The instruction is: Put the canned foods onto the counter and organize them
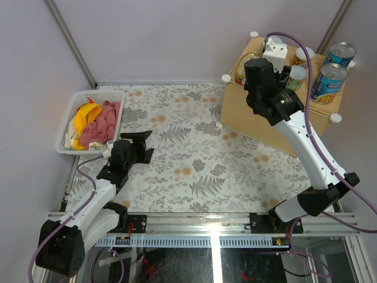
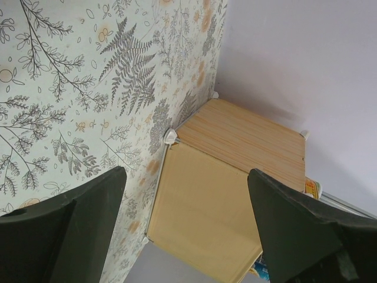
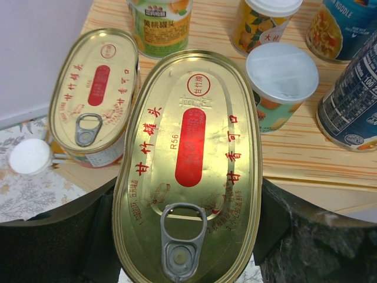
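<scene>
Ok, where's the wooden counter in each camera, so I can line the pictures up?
Top external: the counter sits at upper right, with cans on top.
Left wrist: counter at lower centre, seen corner-on against the wall.
Right wrist: its striped top fills the upper half, under the cans.
Shared landmark: the white round corner caps, visible in all three views.

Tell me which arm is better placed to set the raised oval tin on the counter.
Right: the right gripper holds the tin over the counter. The left gripper is open, empty, far across the table.
</scene>
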Controlling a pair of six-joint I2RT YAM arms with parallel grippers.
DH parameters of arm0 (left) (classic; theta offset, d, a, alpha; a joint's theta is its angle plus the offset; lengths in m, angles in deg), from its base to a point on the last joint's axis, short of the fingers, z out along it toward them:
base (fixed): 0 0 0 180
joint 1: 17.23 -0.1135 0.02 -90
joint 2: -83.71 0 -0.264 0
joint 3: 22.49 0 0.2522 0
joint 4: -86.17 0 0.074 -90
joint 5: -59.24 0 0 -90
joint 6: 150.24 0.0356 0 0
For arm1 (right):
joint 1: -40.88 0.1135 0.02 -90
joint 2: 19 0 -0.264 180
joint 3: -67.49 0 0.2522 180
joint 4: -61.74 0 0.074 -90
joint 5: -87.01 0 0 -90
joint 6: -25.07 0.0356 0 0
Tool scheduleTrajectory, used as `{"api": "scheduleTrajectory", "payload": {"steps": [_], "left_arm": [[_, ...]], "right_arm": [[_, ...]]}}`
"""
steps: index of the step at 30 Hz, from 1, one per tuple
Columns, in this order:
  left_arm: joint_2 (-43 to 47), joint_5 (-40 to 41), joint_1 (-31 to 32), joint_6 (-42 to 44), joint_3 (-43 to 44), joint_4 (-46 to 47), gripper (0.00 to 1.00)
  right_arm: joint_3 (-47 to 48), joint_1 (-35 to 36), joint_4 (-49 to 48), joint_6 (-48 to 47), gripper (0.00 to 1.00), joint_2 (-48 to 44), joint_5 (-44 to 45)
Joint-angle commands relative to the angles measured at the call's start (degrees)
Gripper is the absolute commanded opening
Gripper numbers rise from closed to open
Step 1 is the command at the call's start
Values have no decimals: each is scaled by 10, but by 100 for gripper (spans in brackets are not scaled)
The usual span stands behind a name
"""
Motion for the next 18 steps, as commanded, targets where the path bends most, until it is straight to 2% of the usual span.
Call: {"api": "scheduleTrajectory", "payload": {"steps": [1, 18], "left_arm": [[-10, 14, 2, -5, -1, 40, 84], [-54, 13, 2, 4, 6, 63, 84]], "right_arm": [[-10, -20, -64, -6, 0, -19, -10], [-54, -63, -118, -25, 0, 0, -59]]}}
